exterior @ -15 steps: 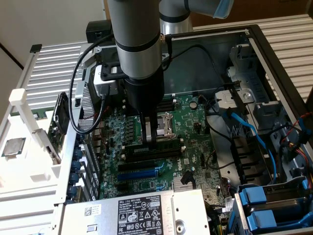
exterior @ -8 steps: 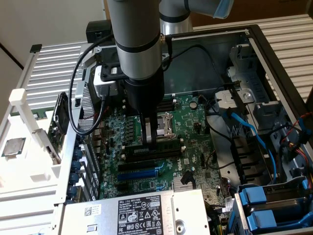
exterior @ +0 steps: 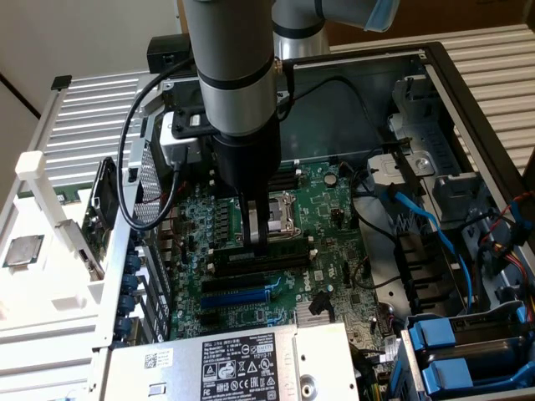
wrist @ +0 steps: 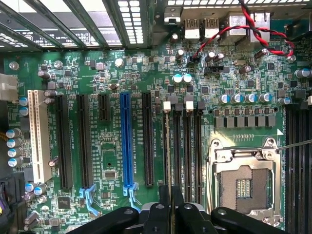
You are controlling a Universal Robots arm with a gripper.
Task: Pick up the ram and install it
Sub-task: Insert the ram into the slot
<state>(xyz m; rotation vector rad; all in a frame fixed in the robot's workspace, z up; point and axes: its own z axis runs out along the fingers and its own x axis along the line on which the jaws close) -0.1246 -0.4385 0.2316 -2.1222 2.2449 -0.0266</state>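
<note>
The end effector [exterior: 263, 241] is down inside the open computer case [exterior: 468, 92], over the motherboard [exterior: 334, 209]. Its fingers are pressed nearly together, apparently on the top edge of the ram [exterior: 288, 246]. In the wrist view the ram [wrist: 167, 146] shows as 1 thin line standing on edge along the memory slot nearest the black expansion slot [wrist: 147, 141]. It runs from the white end clip [wrist: 167, 105] back to the end effector [wrist: 170, 202]. Whether the stick is fully seated cannot be told. The main risk is probably uneven pressure: if the ram sits slightly askew or its notch misses the key, 1 end could go home while the other rides high, leaving a clip unlatched or flexing the board. A tilted stick could also slip from so narrow a pinch and fall toward the neighbouring memory slots [wrist: 187, 146] or the bare processor socket [wrist: 243, 187] just beside them.
</note>
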